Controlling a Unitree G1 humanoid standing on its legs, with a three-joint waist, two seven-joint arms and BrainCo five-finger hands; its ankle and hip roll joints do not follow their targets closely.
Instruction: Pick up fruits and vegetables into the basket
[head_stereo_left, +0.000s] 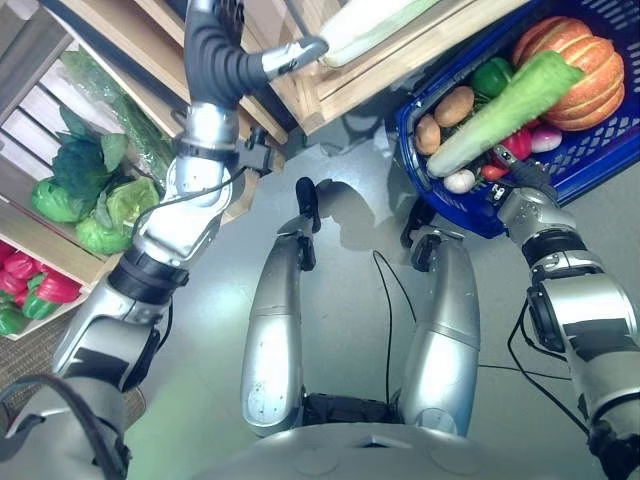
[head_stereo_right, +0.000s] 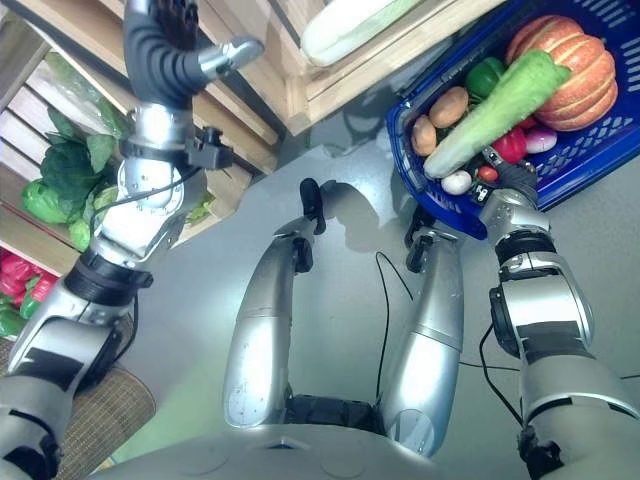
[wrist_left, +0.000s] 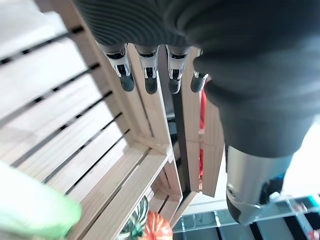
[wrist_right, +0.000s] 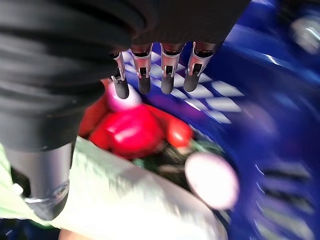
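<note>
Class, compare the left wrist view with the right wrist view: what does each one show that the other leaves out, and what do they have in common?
Only the left wrist view has pale slatted wooden crates and a small orange pumpkin low between them. Only the right wrist view has the blue plastic basket holding a red pepper, a pale purple onion and a long pale green vegetable. Both share a robot hand, left and right, with straight fingers holding nothing.

Right hand (wrist_right: 150, 75) over the blue basket (wrist_right: 280, 165), its fingers (wrist_right: 167, 80) straight and holding nothing. Beneath them lie a red pepper (wrist_right: 132, 132), a small red tomato (wrist_right: 179, 134) beside it, a pale purple onion (wrist_right: 212, 180), and a long pale green vegetable (wrist_right: 125, 200).
</note>
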